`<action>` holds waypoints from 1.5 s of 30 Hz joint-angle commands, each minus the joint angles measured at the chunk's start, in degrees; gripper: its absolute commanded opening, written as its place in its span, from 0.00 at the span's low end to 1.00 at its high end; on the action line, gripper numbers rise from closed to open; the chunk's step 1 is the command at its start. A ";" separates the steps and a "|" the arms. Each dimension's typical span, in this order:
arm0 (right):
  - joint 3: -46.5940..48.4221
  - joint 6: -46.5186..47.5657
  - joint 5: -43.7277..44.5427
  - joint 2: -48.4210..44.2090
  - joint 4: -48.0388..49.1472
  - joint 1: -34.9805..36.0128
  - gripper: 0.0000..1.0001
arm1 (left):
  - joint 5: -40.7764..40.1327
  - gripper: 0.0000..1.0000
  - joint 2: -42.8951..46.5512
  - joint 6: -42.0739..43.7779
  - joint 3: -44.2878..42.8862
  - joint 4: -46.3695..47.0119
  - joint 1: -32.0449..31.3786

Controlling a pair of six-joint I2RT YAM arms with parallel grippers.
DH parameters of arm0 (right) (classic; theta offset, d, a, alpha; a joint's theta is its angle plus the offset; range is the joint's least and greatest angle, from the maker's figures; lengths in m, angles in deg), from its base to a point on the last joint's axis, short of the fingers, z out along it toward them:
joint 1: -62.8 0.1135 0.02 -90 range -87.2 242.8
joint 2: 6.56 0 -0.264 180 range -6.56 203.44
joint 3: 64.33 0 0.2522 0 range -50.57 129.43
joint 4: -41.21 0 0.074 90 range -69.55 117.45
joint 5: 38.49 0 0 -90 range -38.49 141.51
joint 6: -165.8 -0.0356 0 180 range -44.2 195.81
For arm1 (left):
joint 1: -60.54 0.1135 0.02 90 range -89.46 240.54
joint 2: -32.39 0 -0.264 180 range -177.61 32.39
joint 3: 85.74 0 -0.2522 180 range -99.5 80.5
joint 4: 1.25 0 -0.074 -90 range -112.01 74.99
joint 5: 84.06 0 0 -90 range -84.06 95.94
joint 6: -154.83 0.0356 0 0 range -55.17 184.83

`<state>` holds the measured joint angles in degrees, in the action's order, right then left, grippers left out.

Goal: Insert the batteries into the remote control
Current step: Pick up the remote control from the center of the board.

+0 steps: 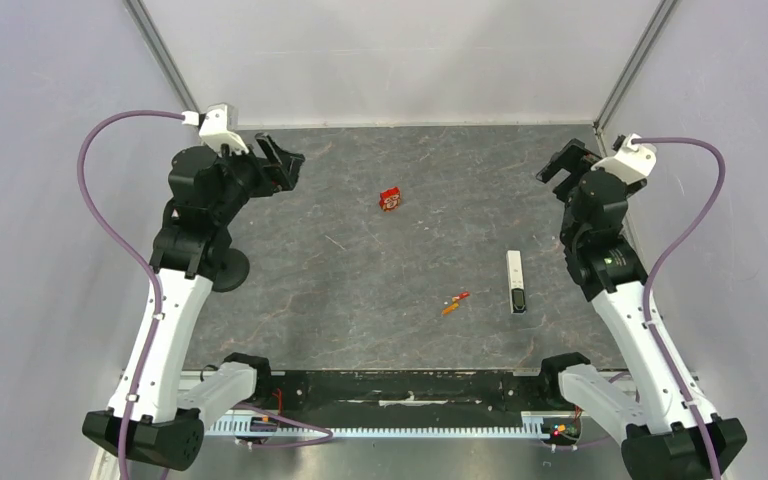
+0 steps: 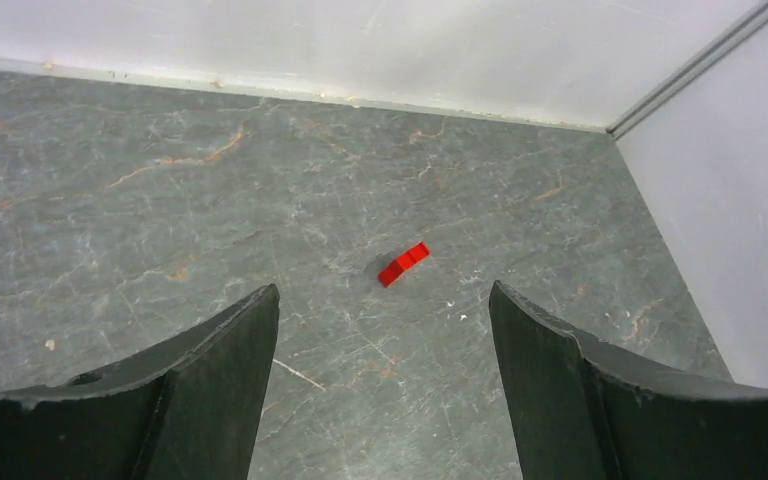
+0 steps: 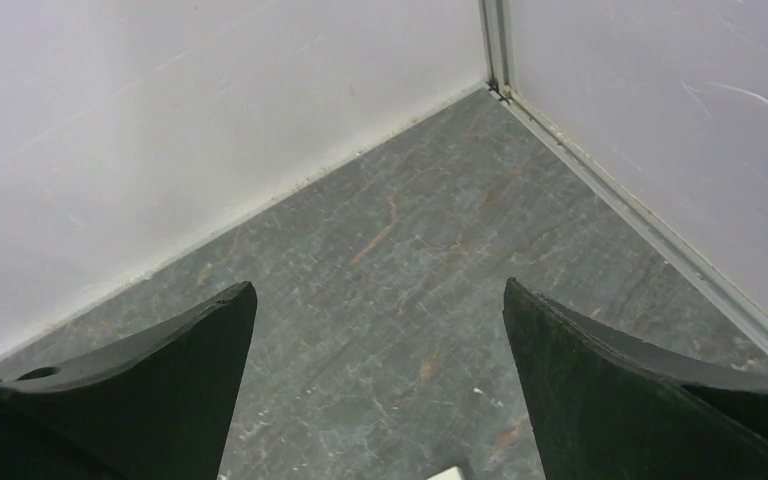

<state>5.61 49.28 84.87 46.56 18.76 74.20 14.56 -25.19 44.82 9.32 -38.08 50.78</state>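
Note:
The white remote control [image 1: 515, 281] lies on the grey table right of centre, its dark end nearest me. A white tip at the bottom edge of the right wrist view [image 3: 447, 473] may be its far end. The two orange-red batteries [image 1: 455, 302] lie together just left of it. My left gripper [image 1: 282, 160] is open and empty at the far left, raised off the table. My right gripper [image 1: 560, 162] is open and empty at the far right, beyond the remote. In the wrist views both pairs of fingers [image 2: 230, 380] [image 3: 600, 390] stand wide apart with bare table between them.
A small red square box [image 1: 391, 199] sits at the far middle of the table; it also shows in the left wrist view [image 2: 403, 264]. White walls enclose the table at the back and sides. A black round base [image 1: 228, 270] stands by the left arm.

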 commanded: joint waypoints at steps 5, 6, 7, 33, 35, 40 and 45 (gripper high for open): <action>-4.29 2.16 2.75 -0.07 -2.53 -0.32 0.98 | -6.24 0.84 1.50 -3.22 3.80 -0.49 0.09; -4.19 2.93 1.46 0.63 -3.73 -0.37 0.98 | -5.50 0.84 1.44 -3.65 4.54 -0.31 0.09; -4.04 3.34 0.09 1.27 -4.93 -0.42 0.98 | -4.83 0.84 1.13 -3.67 5.16 -0.16 0.09; -17.24 0.85 -23.15 19.42 -15.31 -0.26 0.83 | 7.78 0.77 -6.78 -4.11 13.69 8.69 -14.43; -17.25 0.52 -22.58 21.05 -15.55 -0.11 0.78 | 6.89 0.77 -6.66 -3.28 13.55 8.17 -14.47; -17.10 0.60 -22.01 23.79 -14.83 0.09 0.60 | 2.19 0.77 -6.56 1.39 11.04 3.76 -14.44; -17.18 0.96 -21.91 25.34 -13.52 0.12 0.42 | -0.12 0.77 -6.32 4.04 9.31 1.43 -14.43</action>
<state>-11.33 50.40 62.90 71.15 3.07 74.00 17.97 -32.56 44.18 22.06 -35.46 36.55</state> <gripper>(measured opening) 0.475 0.771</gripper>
